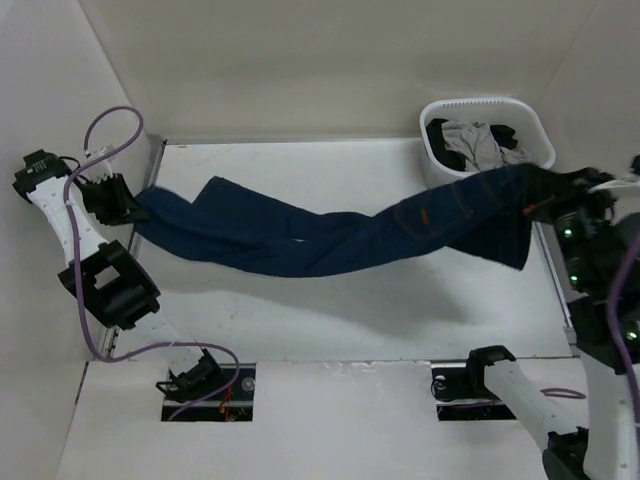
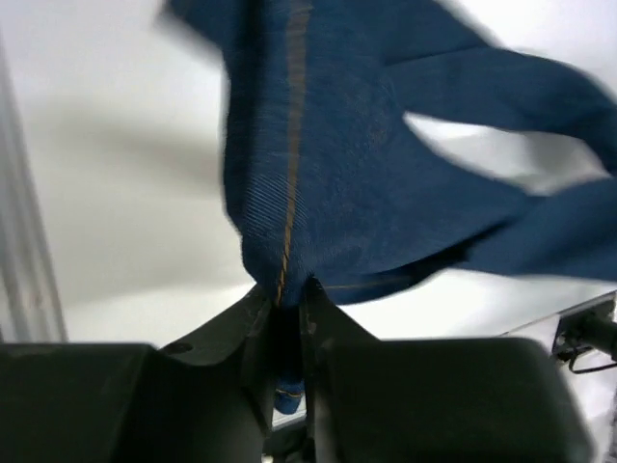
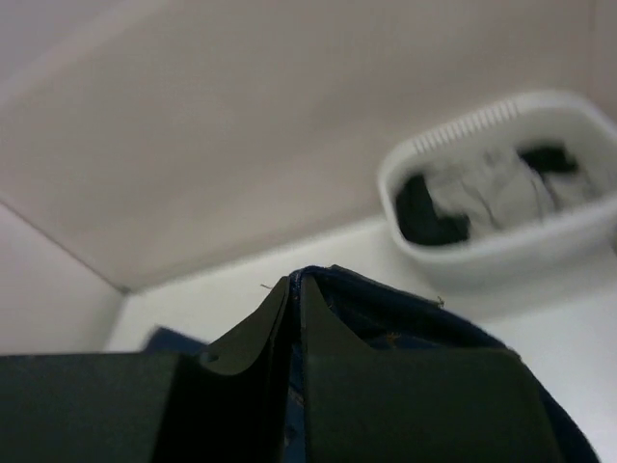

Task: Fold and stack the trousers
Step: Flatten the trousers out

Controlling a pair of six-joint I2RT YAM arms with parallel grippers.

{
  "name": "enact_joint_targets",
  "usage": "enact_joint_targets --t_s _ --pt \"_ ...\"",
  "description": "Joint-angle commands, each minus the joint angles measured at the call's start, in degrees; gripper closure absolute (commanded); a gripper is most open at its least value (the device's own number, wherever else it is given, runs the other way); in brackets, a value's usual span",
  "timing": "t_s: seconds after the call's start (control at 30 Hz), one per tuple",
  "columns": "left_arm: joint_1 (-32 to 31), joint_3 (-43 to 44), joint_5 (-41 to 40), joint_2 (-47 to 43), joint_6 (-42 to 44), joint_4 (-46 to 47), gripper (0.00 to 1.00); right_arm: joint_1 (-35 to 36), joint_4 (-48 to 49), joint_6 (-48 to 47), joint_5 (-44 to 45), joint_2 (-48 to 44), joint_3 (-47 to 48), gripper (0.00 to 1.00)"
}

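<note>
Navy jeans [image 1: 330, 240] strung between 2 arms, sagging mid-span over table [image 1: 300, 320]; likely stretched out to straighten legs before folding. At leg end, left gripper [image 2: 289, 294] clenched on cloth, seam nipped between jaws. At far end, right gripper [image 3: 294, 285] clamped on denim, probably waistband, view blurred. Beside it, laundry basket [image 1: 482, 102] holding other clothes.

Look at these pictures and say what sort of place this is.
Probably a robot test bench for folding laundry: a walled white table, jeans stretched between the left gripper and right gripper, and a white basket of clothes in the far corner.
</note>
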Motion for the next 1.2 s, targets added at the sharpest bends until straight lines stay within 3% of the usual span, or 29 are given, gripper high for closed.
enact_joint_targets --t_s 0.0,0.1,0.23,0.43,0.63,0.8,0.97,1.17 --pt "1.93 -2.54 -10.41 2.77 5.07 -7.44 0.84 3.66 12.21 -5.15 3.07 0.57 12.71 1.00" --pt "0.27 -4.21 -15.60 4.27 4.55 -2.00 0.71 8.67 18.96 -6.30 1.93 1.99 15.82 1.00" --pt "-6.58 -7.19 -22.02 0.33 5.16 6.00 0.62 14.91 25.22 -8.67 2.45 4.44 15.55 1.00" --pt "-24.76 -26.93 -29.49 -17.50 22.97 14.97 0.51 20.37 25.76 -13.59 8.51 6.82 14.33 0.99" --pt "-39.18 -55.24 -32.94 -39.38 51.44 22.96 0.51 20.82 25.41 -15.62 12.21 6.21 10.20 0.98" --pt "-52.71 -62.65 -26.71 -46.61 57.55 34.13 0.46 18.36 25.06 -15.00 12.13 5.68 7.03 0.98" --pt "-65.90 -66.26 -22.12 -47.06 63.42 29.42 0.43 17.22 22.16 -15.53 12.65 5.33 6.76 0.98" --pt "-71.63 -71.97 -25.10 -45.74 71.87 20.96 0.46 15.81 21.10 -14.92 12.83 3.84 5.01 0.98"
